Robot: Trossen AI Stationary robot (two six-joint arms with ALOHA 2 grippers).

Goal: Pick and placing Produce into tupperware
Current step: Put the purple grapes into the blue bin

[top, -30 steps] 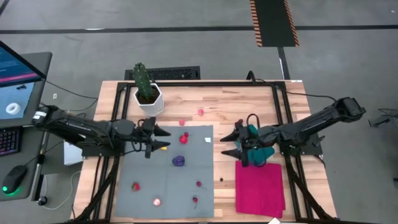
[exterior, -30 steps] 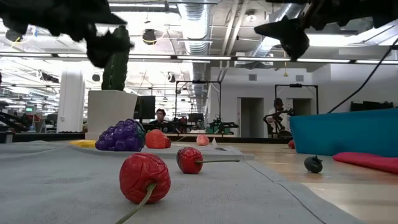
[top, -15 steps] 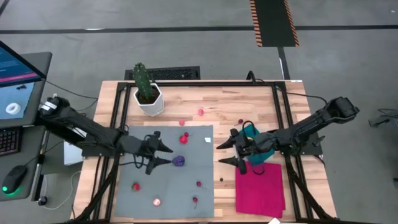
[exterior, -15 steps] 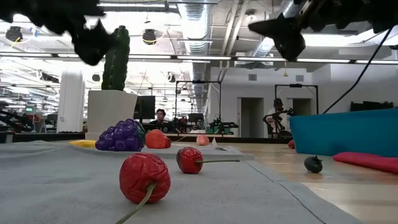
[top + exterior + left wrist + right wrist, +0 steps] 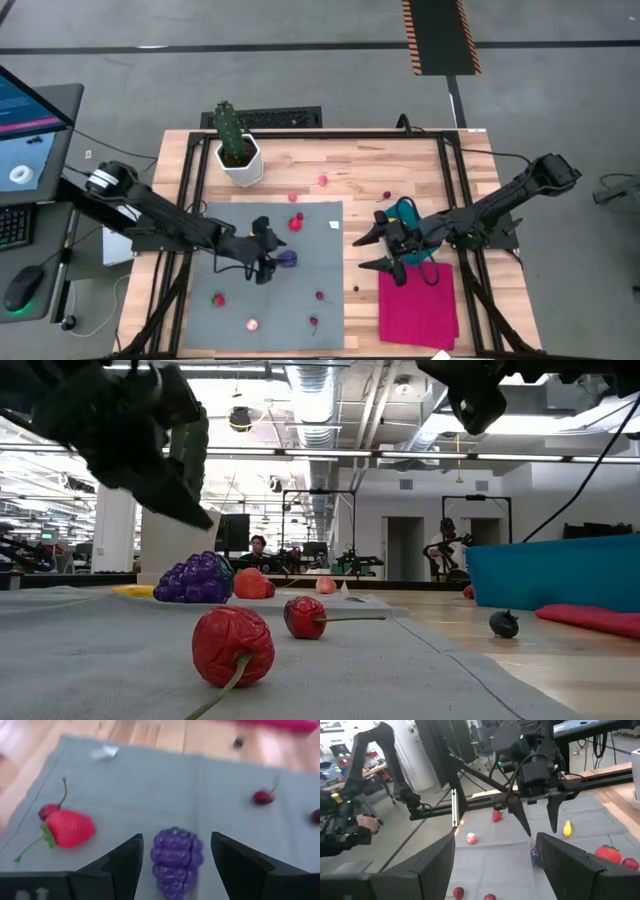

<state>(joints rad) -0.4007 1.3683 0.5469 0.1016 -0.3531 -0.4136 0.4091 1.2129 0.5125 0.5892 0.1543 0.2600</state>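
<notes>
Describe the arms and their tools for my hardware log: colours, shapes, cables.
Both arms are dark, near black, built of slim jointed links. The left tool and right tool each end in two flat, tapering dark fingers. The left arm has a white ring-shaped part near its base, and a thin black cable loops at the right arm's wrist.

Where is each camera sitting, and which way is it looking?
High view: above, looking straight down at the wooden table; both arms show.
Low view: at table height, looking across the grey mat into the room; arms hang in from above.
Left wrist view: on the left arm, facing down at the purple grapes between the open left gripper.
Right wrist view: on the right arm, looking across at the left arm past the open right gripper.
All four show the grapes.
</notes>
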